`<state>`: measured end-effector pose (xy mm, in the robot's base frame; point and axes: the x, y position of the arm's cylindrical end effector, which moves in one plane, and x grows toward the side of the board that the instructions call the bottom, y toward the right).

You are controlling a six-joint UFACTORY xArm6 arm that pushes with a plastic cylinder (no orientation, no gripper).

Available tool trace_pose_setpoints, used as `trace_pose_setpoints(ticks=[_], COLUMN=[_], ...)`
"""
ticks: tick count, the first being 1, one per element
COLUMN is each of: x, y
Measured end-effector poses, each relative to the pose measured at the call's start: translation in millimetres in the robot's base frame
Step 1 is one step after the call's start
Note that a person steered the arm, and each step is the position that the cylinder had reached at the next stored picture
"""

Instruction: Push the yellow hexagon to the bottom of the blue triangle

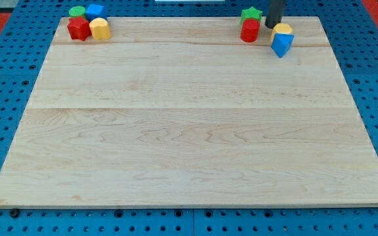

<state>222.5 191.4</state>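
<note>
The yellow hexagon (282, 29) sits near the view's top right, touching the top edge of the blue triangle (281, 44), which lies just below it. My tip (270, 26) is at the hexagon's upper left, between it and the red cylinder (249, 31). A green star (251, 14) sits above the red cylinder.
The wooden board (189, 131) lies on a blue pegboard. At the view's top left is a cluster: a green block (77, 11), a blue block (95, 10), a red block (79, 28) and a yellow block (100, 28).
</note>
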Motion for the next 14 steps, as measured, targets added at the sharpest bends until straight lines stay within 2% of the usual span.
trace_pose_setpoints(ticks=[1,2,3,4,5,7,11,14], x=[0.1,0.1,-4.6,-9.0,-9.0,-7.5,3.0,28.5], y=[49.6,66.1,40.2,-10.3,-25.6,21.1,15.2,17.8])
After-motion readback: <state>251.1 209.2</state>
